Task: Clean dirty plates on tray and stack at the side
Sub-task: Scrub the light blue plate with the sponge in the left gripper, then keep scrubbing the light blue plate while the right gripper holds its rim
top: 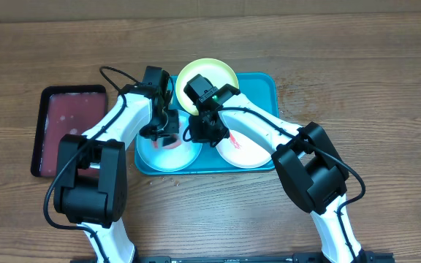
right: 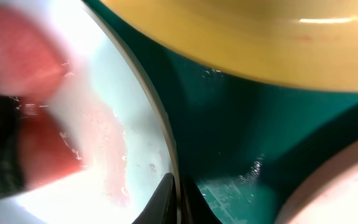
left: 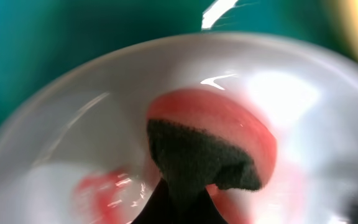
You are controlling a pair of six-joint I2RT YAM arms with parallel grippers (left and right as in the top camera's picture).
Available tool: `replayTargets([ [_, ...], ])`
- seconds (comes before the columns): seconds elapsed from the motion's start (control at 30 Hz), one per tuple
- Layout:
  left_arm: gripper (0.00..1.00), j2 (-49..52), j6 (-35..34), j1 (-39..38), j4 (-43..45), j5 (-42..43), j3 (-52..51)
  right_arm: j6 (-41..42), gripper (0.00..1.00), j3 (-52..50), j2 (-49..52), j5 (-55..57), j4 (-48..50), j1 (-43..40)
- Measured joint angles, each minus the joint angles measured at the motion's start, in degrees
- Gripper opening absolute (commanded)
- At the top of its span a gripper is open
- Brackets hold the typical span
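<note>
The left gripper [left: 169, 205] is clenched on a sponge [left: 197, 155] — a pink-red block with a dark green scouring face. It presses the sponge down onto the inside of the light blue plate [top: 185, 155], with the scouring face toward the wrist camera. A red-orange smear [left: 101, 190] lies on the plate surface at about 8 o'clock from the sponge.

The right gripper [right: 178, 196] is closed on the same plate's rim: in the right wrist view the pale rim curves down and runs straight in between the two fingertips. From above, this grip sits at roughly 2 o'clock on the light blue plate, and the sponge is just beside it.

There are three plates, all on the teal tray [top: 262, 91]. The light blue plate is at about 7 o'clock on the tray and the white plate [top: 243, 152] at about 5 o'clock. The yellow-green plate [top: 218, 68] is at 12 o'clock, reaching past the tray's far rim. The white plate looks pink-tinted in the right wrist view.

There are two trays — the teal one and a smaller dark red tray [top: 71, 131] at 9 o'clock from it, apart from it on the wooden table [top: 357, 73]. There is one sponge.
</note>
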Motion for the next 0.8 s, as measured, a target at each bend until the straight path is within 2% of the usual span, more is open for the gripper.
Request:
replayTargets([
  [0.2,0.04,0.2,-0.8,1.2,-3.5,-14.0,-0.2,0.0,0.04,0.0,0.0,0.0,0.2,0.2],
  [0.47,0.04,0.3,-1.4,1.5,-2.0,-17.3,-0.8,0.0,0.04,0.0,0.0,-0.9,0.7,0.6],
  [0.6,0.04,0.2,-2.1,2.1,3.0,-13.7,-0.9,0.1,0.04,0.0,0.0,-0.3,0.8,0.5],
  [0.8,0.04,-0.1,0.2,4.7,7.2,2.9,-0.9,0.4,0.04,0.0,0.0,0.5,0.2,-0.7],
])
